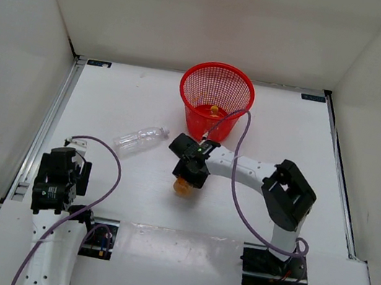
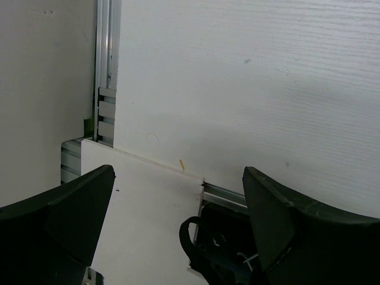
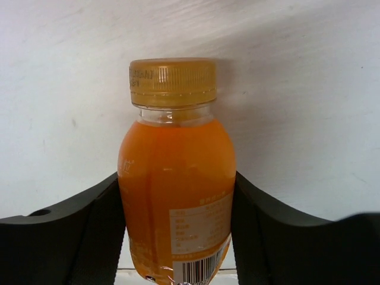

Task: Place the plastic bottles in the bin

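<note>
The stubby orange bottle (image 3: 175, 178) with its yellow cap lies between my right gripper's fingers (image 3: 89, 237), and both press against its sides. From above, the right gripper (image 1: 188, 175) is shut on this orange bottle (image 1: 183, 186) near the table's middle. A longer clear bottle (image 1: 140, 139) lies on its side to the left of it. The red mesh bin (image 1: 221, 68) stands at the back, with a small orange-capped bottle (image 1: 214, 109) on its floor. My left gripper (image 2: 178, 202) is open and empty at the near left (image 1: 64, 165).
White walls enclose the table on three sides. A metal rail (image 1: 52, 119) runs along the left edge. A black arm mount (image 2: 237, 249) and a cable lie below the left gripper. The purple cable (image 1: 242, 137) of the right arm arcs beside the bin.
</note>
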{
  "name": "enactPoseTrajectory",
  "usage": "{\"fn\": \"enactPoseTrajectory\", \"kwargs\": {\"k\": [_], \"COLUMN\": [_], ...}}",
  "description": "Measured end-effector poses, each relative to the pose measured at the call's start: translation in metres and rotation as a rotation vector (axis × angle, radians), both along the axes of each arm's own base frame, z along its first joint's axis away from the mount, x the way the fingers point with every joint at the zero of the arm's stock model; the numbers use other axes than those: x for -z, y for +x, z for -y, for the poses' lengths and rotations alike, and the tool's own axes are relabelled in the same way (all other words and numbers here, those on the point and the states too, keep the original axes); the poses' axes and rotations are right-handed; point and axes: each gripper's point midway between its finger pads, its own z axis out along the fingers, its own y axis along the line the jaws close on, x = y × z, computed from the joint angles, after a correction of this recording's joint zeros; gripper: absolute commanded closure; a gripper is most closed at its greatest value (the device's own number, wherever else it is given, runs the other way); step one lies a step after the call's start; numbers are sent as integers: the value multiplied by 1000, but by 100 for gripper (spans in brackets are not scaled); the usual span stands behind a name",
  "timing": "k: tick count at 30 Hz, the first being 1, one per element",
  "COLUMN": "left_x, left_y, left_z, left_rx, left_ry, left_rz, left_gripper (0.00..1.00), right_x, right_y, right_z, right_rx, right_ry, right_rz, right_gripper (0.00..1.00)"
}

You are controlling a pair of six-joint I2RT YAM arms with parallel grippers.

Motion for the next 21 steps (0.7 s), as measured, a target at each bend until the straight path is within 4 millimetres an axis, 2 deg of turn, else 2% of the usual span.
{"fn": "enactPoseTrajectory", "kwargs": {"k": [2, 4, 8, 13, 17, 19, 21], "left_x": [0, 0, -1, -1, -4, -6, -8], "left_y": [0, 0, -1, -1, 1, 4, 7], "left_z": [0, -1, -2, -3, -5, -8, -10], "left_rx": [-1, -3, 0, 10, 40, 62, 85], "left_ry": [2, 4, 12, 25, 53, 76, 99], "left_rz": [0, -1, -5, -12, -21, -23, -37], "left_gripper": [0, 0, 0, 0, 0, 0, 0], "right_x": [-8, -17, -43, -95, -166, -214, -268], "right_y": [-5, -10, -21, -33, -36, -22, 6], "right_z": [-3, -6, -17, -33, -59, -73, -82], "right_rx": [-63, -134, -300, -502, -737, -802, -796], "right_ry": [-13, -23, -38, -31, 35, 50, 51], "right_rz": [45, 89, 196, 378, 585, 718, 856], "right_gripper": [72, 78, 80, 80, 77, 77, 77]}}
